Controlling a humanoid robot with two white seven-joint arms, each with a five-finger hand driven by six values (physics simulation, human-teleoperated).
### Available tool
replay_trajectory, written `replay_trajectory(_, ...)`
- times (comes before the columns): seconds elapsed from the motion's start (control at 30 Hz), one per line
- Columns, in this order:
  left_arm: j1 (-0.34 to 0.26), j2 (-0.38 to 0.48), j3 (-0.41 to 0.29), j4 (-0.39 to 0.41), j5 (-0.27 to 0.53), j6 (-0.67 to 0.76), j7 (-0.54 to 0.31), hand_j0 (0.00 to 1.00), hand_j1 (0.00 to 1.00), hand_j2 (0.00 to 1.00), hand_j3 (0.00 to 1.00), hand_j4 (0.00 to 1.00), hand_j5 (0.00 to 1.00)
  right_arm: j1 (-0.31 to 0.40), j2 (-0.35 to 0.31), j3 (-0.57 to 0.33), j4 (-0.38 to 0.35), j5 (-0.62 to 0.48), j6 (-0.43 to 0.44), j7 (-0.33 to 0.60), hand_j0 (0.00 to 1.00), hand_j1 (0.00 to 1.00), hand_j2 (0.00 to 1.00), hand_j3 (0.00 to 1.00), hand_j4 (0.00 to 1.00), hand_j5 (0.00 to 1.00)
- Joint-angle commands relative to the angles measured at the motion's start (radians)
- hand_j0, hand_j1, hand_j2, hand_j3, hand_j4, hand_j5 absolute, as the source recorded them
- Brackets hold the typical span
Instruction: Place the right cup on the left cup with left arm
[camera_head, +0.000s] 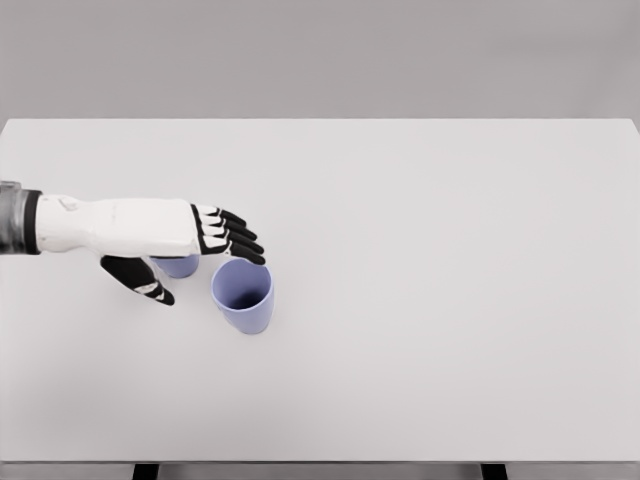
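Right cup (242, 296) just below hand (180, 240)

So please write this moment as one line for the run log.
left hand: open, above cups, holds nothing | right cup: upright on table | left cup: mostly hidden under hand | stacking: not done

Two lavender cups stand on the table (420, 300): one cup (242, 296) in full view, the other cup (178, 266) just left of it, mostly hidden under one hand (150, 232). One table.
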Motion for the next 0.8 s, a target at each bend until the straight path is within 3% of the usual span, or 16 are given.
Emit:
replay_trajectory(0.0, 0.000, -0.001, -0.011, 0.000, 0.008, 0.003, 0.000, 1.00, 1.00, 1.00, 1.00, 1.00, 1.00, 0.000, 0.000, 0.002, -0.001, 0.000, 0.000, 0.000, 1.00, 1.00, 1.00, 1.00, 1.00, 1.00)
replay_trajectory(0.2, -0.049, -0.067, -0.011, 0.000, 0.009, 0.003, 0.000, 1.00, 1.00, 1.00, 1.00, 1.00, 1.00, 0.009, 0.000, 0.002, -0.001, 0.000, 0.000, 0.000, 1.00, 1.00, 1.00, 1.00, 1.00, 1.00)
replay_trajectory(0.33, -0.044, -0.061, -0.047, 0.001, -0.002, 0.003, 0.000, 1.00, 1.00, 1.00, 1.00, 1.00, 1.00, 0.009, 0.000, -0.003, -0.001, 0.000, 0.000, 0.000, 1.00, 1.00, 1.00, 1.00, 1.00, 1.00)
replay_trajectory(0.77, -0.052, -0.098, -0.062, 0.001, -0.049, 0.003, 0.008, 1.00, 1.00, 1.00, 1.00, 1.00, 1.00, 0.009, 0.000, -0.004, 0.001, 0.000, 0.000, 0.000, 1.00, 1.00, 1.00, 1.00, 1.00, 1.00)
